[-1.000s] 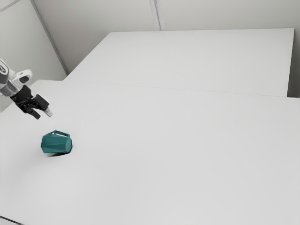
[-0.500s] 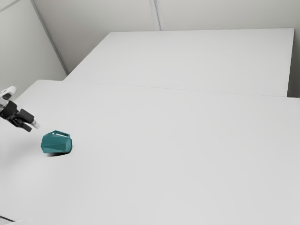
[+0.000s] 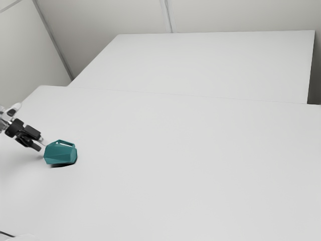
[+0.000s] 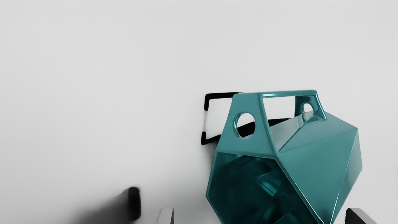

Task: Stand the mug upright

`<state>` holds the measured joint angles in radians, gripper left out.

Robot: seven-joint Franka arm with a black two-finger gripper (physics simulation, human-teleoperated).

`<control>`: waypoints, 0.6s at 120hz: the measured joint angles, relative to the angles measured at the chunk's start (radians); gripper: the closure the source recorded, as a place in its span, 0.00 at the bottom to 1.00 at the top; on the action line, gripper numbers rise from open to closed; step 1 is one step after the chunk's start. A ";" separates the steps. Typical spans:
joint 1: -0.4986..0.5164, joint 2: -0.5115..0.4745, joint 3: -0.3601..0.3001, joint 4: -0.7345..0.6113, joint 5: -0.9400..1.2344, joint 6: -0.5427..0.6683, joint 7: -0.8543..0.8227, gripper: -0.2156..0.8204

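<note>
The jaws are wide open and have not got hold of anything. Their two fingers stand apart, and in the wrist view part of the mug is in the space between the two tips. One tip has a clear gap next to the mug, and the other is close to the mug's far side, but I cannot tell if it touches. The mug is blue-green with lots of flat sides, and it is lying down on its side on the bench, so it is not standing up. Its big open mouth faces the jaws, and it is dark inside. The handle sticks up on top, and there is a round hole in it. Black shadows lie on the bench beside the mug. The arm comes in from the exterior view's left, and the jaws are just beside the mug. Behind the bench is a big flat white slab, and past that is a pale wall. A thin black line is near the bottom corner on the exterior view's left.
</note>
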<state>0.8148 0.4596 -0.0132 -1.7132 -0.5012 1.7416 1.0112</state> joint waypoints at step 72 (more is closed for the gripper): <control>0.013 0.003 -0.020 -0.056 -0.125 -0.107 0.012 0.22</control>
<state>0.8276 0.4631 -0.0328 -1.7695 -0.6264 1.6347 1.0231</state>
